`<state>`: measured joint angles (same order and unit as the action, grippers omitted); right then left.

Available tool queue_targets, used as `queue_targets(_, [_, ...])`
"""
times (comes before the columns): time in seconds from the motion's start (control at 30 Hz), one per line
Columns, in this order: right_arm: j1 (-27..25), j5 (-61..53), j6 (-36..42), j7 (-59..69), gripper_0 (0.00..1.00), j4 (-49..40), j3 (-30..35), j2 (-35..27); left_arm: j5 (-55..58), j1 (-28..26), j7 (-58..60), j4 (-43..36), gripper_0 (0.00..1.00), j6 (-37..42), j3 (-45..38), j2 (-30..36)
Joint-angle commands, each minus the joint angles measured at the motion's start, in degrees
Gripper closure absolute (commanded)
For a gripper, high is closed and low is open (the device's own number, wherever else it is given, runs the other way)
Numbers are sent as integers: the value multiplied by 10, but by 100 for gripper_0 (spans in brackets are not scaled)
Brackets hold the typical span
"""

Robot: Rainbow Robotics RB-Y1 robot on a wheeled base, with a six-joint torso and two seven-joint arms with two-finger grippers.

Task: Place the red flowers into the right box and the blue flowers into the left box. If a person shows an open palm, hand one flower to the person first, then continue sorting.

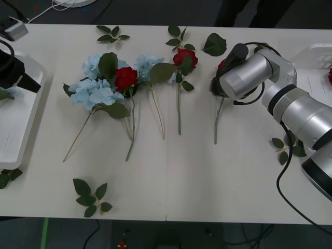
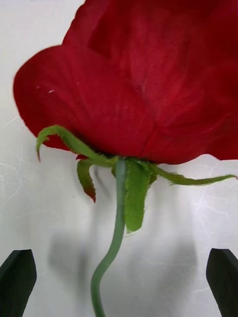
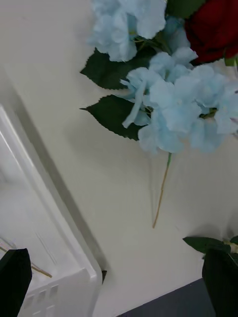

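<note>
— Right gripper (image 2: 119, 282), fingers spread, hangs over a red rose (image 2: 144, 84) on the table (image 1: 207, 181); what's nearby?
— Loose leaf sprigs (image 1: 92, 197); the stem runs between its fingertips (untouched). Left gripper (image 3: 119, 282), also unclenched, hovers by the left box (image 1: 15, 135).

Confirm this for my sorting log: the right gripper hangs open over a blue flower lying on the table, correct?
Not quite. The right gripper hangs open over a red rose, not a blue flower. The right wrist view shows the red bloom and its green stem between the spread fingers, lying on the table.
</note>
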<state>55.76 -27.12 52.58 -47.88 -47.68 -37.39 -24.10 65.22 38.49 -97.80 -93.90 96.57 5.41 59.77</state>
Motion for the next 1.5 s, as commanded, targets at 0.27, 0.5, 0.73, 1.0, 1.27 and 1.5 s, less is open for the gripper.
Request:
queue_targets(0.27, [30,13,-13,40,100,-1,-25,15,-147,-32,-109,-35,0,-23,30,-150])
queue_targets(0.5, [30,13,-14,39,100,-1,-26,16,-197,-74,-103,-11,0,-116,75,-159])
queue_targets(0.73, [30,15,-14,36,100,-1,-25,15,-204,-78,-108,54,0,-206,130,-168])
queue_targets(1.0, [40,17,-13,25,100,-4,-22,6,-204,-77,-107,108,0,-332,200,-170])
queue_targets(1.27, [37,-35,19,-88,100,-48,23,-57,-198,-77,-107,107,0,-325,209,-171])
queue_targets(1.5, [22,-49,57,-208,100,-95,82,-126,-196,-78,-105,114,0,-325,209,-171])
